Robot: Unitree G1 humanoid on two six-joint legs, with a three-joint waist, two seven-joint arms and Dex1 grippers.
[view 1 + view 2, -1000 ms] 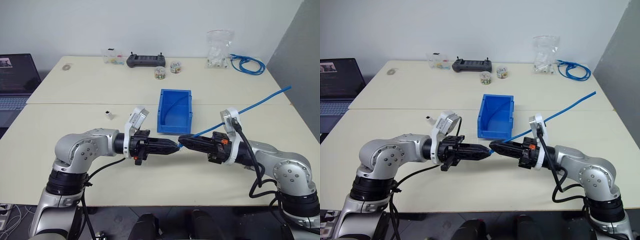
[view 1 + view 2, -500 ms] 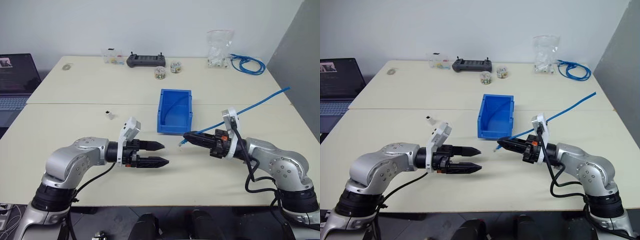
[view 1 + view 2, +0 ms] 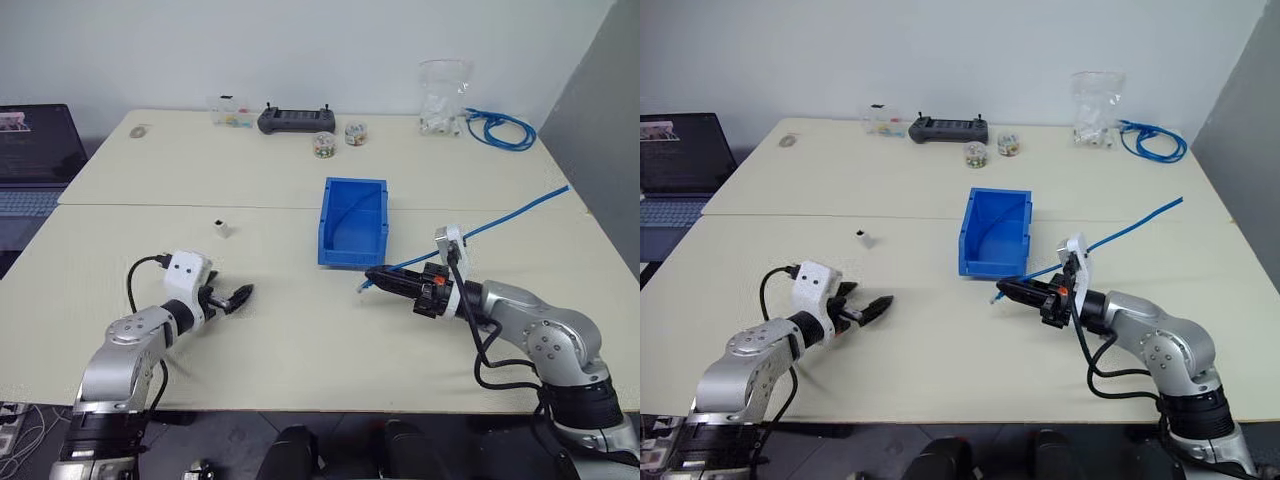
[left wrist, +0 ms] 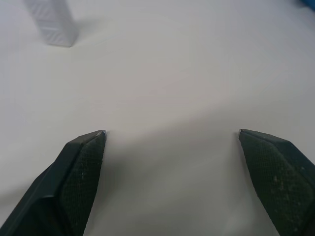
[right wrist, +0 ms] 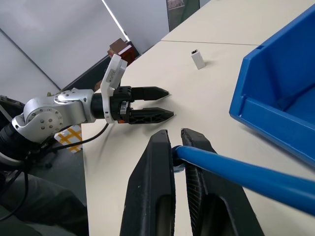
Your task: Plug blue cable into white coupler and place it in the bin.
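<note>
Beige table (image 3: 300,340): my left gripper (image 3: 238,297) gapes empty lower left; white coupler (image 3: 222,229) stands above it. Right gripper (image 3: 372,277) pinches blue cable (image 3: 500,215) beside bin (image 3: 352,222), center frame.

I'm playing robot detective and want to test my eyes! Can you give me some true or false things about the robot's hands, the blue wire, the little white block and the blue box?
1. The right gripper is pinching the blue cable. True.
2. The white coupler is lying inside the bin. False: it stands on the table, apart from the bin, on the left gripper's side.
3. The left gripper is open and holds nothing. True.
4. The blue cable is already plugged into the white coupler. False: the cable's end is at the right gripper, far from the coupler.
5. The left gripper is touching the bin. False: it is well away from it, above bare table.
</note>
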